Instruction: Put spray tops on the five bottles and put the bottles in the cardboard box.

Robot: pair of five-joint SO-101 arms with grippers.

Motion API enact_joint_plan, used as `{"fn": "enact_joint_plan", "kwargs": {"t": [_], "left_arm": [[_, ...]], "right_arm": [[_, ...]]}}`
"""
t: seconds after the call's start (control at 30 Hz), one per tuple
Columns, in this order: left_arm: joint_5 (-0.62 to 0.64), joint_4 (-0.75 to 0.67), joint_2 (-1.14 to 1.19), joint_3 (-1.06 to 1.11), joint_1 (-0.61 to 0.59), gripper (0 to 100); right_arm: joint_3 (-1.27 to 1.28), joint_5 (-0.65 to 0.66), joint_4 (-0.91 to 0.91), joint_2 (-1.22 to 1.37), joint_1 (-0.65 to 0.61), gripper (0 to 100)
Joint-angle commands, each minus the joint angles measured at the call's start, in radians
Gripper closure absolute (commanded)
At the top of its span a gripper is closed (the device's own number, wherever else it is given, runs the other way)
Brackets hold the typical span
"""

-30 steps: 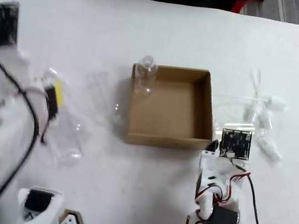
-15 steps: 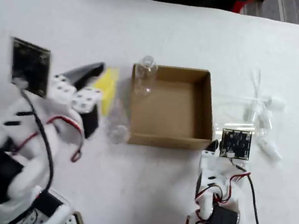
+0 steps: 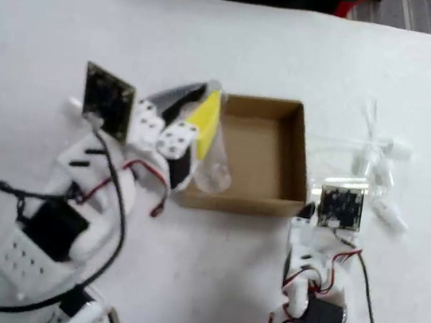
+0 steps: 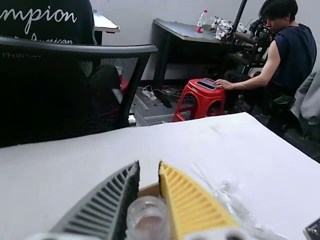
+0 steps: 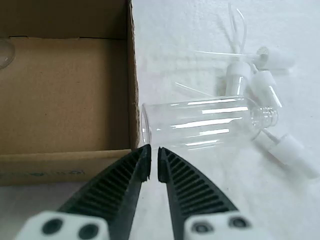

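Tabletop (image 3: 216, 41): left claw (image 4: 149, 168) holds a bottle (image 4: 146, 217) at rim of cardboard box (image 3: 260, 156)

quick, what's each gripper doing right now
Left gripper: closed on a clear bottle.
Right gripper: closed, holding nothing.

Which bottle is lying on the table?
The loose bottle beside the cardboard box, by the right pincer; the other bottle is clamped in the left pincer.
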Motion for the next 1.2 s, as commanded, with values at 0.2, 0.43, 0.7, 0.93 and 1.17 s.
{"fn": "enact_joint_plan", "kwargs": {"t": [0.2,0.43,0.7,0.93,1.17], "left_arm": [[-0.204,-0.155,0.097,-0.018,0.133,98],[-0.172,-0.249,0.263,-0.066,0.077,98],[-0.209,-0.476,0.492,-0.064,0.061,98],[-0.219,-0.669,0.71,-0.068,0.059,98],[-0.221,-0.988,0.972,-0.106,-0.019,98]], "right_arm": [[0.009,0.011,-0.004,-0.007,0.001,98.3],[0.009,0.006,-0.071,-0.008,0.13,98.3],[0.009,0.002,-0.09,-0.008,0.166,98.3],[0.009,0.008,-0.09,-0.008,0.165,98.3],[0.009,0.008,-0.09,-0.008,0.163,98.3]]}}
